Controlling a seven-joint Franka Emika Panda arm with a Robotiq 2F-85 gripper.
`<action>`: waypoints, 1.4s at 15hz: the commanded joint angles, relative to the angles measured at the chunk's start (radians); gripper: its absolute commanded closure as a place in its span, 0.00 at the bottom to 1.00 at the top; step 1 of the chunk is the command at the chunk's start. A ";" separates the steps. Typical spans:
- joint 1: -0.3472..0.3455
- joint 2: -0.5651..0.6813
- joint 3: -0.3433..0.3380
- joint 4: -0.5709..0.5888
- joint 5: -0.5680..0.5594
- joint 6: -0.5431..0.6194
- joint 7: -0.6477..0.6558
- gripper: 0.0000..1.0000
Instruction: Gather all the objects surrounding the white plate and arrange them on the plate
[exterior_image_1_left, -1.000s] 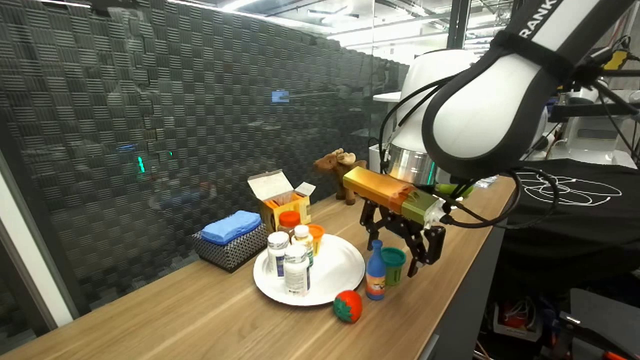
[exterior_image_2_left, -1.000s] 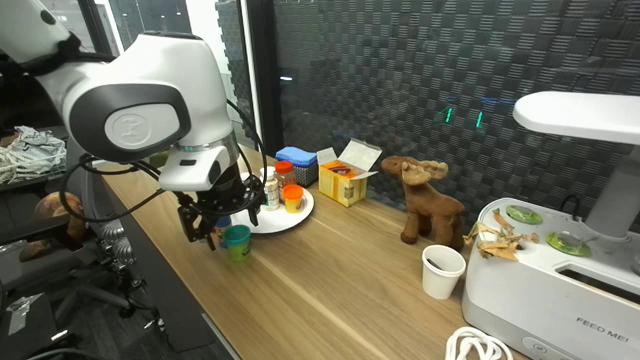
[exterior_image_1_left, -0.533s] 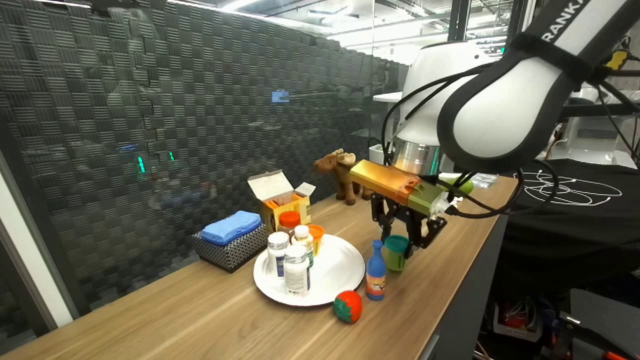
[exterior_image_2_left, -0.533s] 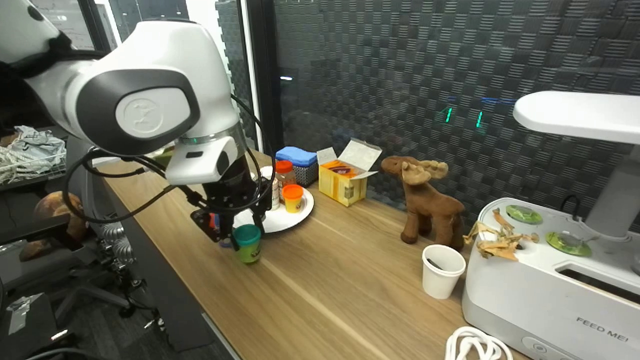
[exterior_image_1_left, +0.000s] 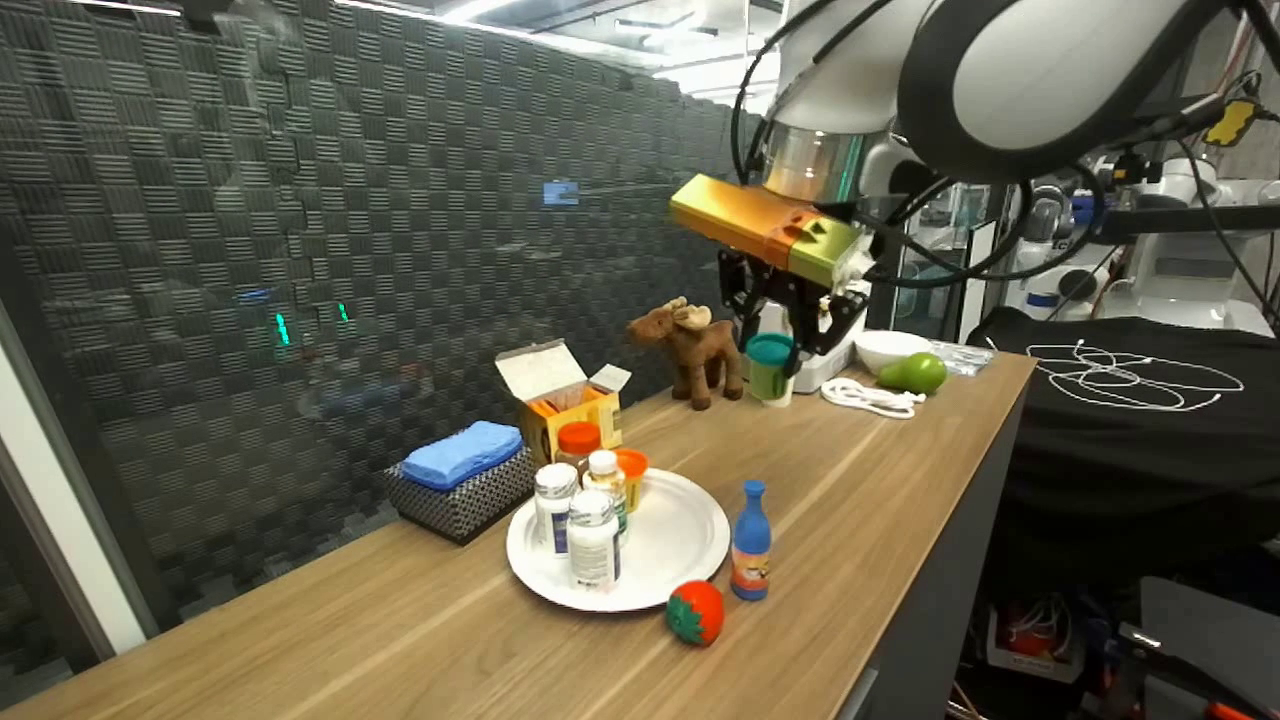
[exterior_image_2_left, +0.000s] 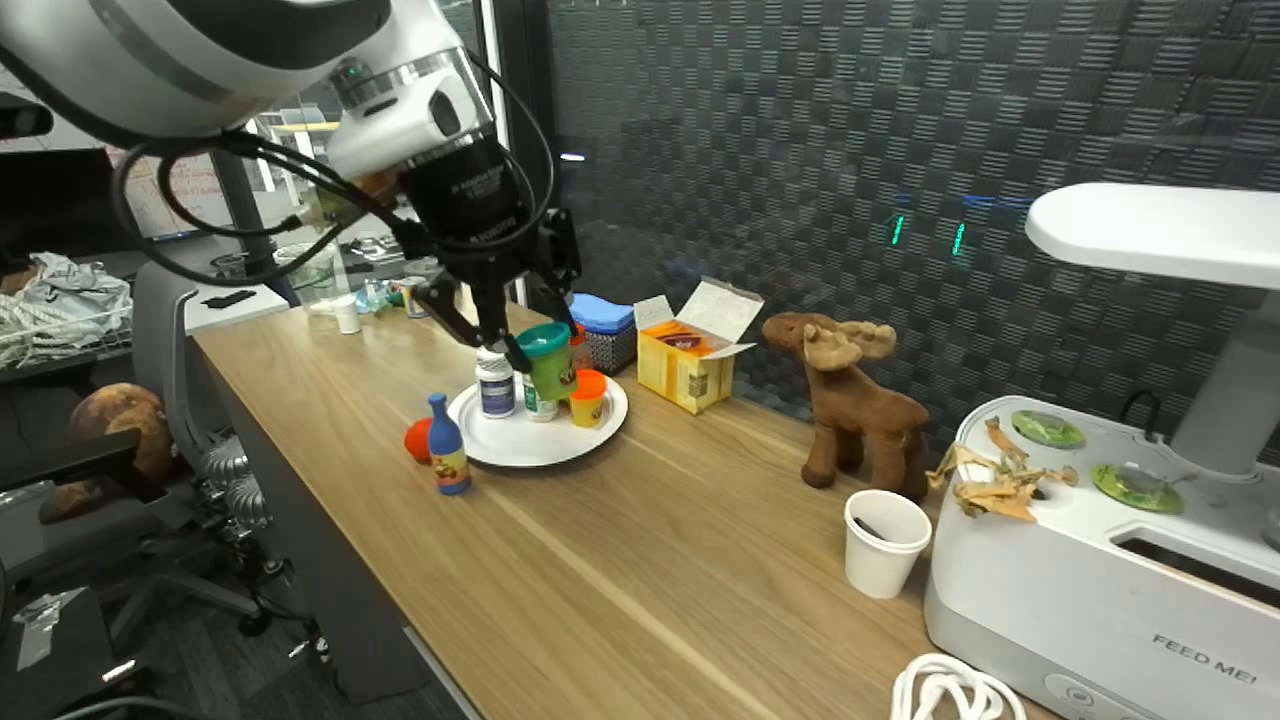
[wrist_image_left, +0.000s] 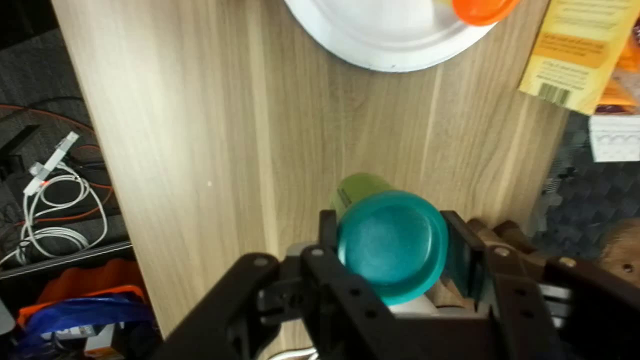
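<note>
My gripper (wrist_image_left: 390, 235) is shut on the green jar with a teal lid (wrist_image_left: 392, 245), its fingers on either side of the lid. In both exterior views this jar hangs tilted, well above the table. The white plate (exterior_image_1_left: 680, 540) carries two white pill bottles (exterior_image_1_left: 594, 550), a white bottle with a green-yellow label (exterior_image_1_left: 606, 478), a dark orange-capped bottle (exterior_image_1_left: 578, 440) and an orange-lidded jar (exterior_image_2_left: 587, 400). Beside the plate stand a blue bottle (exterior_image_1_left: 752, 550) and a red fruit-like piece (exterior_image_1_left: 696, 612) with green leaves. Only the plate's edge (wrist_image_left: 380, 57) shows in the wrist view.
Behind the plate are an opened yellow carton (exterior_image_2_left: 690, 370) and a patterned box (exterior_image_1_left: 470, 500) topped by a blue cloth (exterior_image_1_left: 462, 455). A brown moose figure (exterior_image_2_left: 860, 410), white cup (exterior_image_2_left: 880, 550), white appliance (exterior_image_2_left: 1100, 590), white cable (exterior_image_1_left: 870, 397) and green pear (exterior_image_1_left: 915, 373) stand farther along.
The gripper has closed on the teal-lidded jar and lifted it from beside the blue bottle, high above the table. The blue bottle, red piece and plate have stayed put.
</note>
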 joint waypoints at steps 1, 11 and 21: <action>-0.004 0.074 0.041 0.110 0.095 0.019 -0.106 0.72; 0.017 0.358 0.084 0.271 0.545 0.032 -0.518 0.72; 0.056 0.401 0.073 0.305 0.592 -0.028 -0.590 0.72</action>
